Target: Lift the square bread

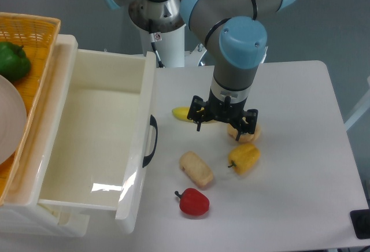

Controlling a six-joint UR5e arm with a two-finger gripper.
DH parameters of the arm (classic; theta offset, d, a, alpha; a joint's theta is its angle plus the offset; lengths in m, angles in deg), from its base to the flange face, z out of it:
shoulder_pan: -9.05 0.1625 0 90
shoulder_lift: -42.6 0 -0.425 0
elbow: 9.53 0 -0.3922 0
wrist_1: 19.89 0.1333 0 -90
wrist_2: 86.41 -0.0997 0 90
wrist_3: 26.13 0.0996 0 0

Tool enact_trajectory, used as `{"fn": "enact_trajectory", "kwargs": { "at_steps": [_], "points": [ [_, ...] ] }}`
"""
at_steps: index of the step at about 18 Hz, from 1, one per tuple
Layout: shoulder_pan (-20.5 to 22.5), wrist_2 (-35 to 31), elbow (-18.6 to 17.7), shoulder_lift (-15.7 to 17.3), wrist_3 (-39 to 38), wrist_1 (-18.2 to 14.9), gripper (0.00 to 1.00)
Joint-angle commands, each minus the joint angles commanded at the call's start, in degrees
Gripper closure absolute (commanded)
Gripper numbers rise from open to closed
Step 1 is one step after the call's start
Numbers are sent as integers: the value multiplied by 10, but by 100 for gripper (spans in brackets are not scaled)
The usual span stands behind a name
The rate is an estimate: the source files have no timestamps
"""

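Note:
The square bread (196,169) is a pale beige oblong loaf lying on the white table, below and to the left of my gripper. My gripper (225,125) hangs over the table behind the bread with its black fingers spread apart, open and empty. It is apart from the bread. A round tan bun (247,133) sits just under the gripper's right finger and is partly hidden by it. A yellow bell pepper (244,158) lies to the right of the bread.
A red pepper (193,202) lies in front of the bread. A yellow banana (183,113) lies behind the gripper's left finger. An open white drawer (139,148) with a black handle (150,141) stands at left. A yellow basket (29,32) holds a green pepper (13,60).

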Motion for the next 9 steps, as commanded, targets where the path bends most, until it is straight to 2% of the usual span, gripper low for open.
{"fn": "enact_trajectory", "kwargs": {
  "at_steps": [5,9],
  "points": [
    [-1,0,-1,-1,-3,1,0],
    [-2,3,-18,-1,-36,10,0]
  ]
}}
